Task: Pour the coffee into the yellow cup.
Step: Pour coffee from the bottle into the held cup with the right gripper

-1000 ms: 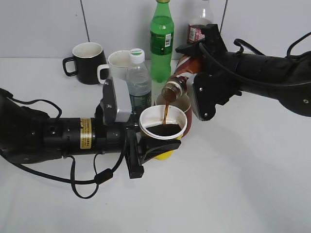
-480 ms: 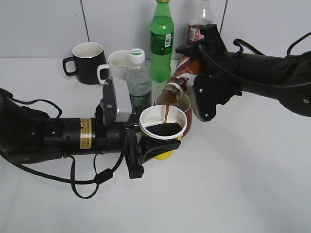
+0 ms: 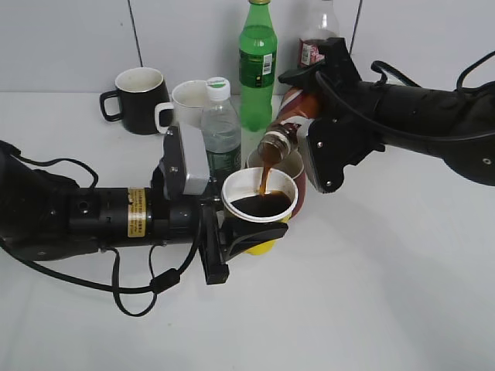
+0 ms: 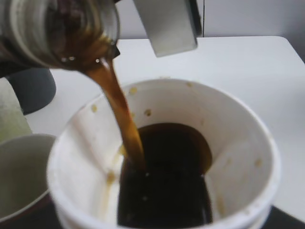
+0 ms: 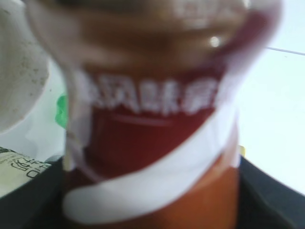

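Coffee (image 4: 164,191) pooling dark in the yellow cup (image 3: 259,202), which my left gripper (image 3: 232,232) clamps about its wall, off the table. Thin paper, so soft: squeeze lightly, low on the body, or it buckles. It grows heavier as it fills. Just behind, my right gripper (image 3: 309,127) grips the tilted brown bottle (image 3: 290,124) at its curved, slick-looking waist, mouth above the rim.

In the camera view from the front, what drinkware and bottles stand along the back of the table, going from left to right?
Black mug → white mug → clear water bottle → tall green bottle → cola bottle, partly hidden behind the right arm.
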Robot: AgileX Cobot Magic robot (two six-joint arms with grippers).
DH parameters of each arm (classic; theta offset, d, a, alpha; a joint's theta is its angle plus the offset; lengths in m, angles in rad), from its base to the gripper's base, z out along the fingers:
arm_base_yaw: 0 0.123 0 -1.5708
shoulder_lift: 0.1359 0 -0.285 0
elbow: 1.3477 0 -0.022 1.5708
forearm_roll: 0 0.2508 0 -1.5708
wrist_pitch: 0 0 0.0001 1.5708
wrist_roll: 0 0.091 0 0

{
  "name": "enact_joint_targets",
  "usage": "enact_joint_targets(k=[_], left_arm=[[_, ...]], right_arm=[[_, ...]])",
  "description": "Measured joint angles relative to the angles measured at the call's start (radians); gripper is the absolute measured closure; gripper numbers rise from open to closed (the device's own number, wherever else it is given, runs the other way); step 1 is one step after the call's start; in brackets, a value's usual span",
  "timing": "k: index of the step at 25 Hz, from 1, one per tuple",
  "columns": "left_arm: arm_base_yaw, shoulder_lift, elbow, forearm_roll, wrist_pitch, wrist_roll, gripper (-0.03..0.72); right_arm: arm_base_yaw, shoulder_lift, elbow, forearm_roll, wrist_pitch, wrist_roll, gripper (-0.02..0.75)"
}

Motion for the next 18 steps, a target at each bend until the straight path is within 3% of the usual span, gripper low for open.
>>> enact_joint_targets(k=[11, 18], left_arm=[[0.000, 0.000, 0.000, 0.002, 0.000, 0.000, 0.299], [0.000, 0.000, 0.000, -0.015, -0.047, 0.000, 0.299]], right_arm=[[0.000, 0.000, 0.000, 0.010, -0.003, 0.085, 0.236], [0.000, 0.000, 0.000, 0.010, -0.049, 0.296, 0.236]])
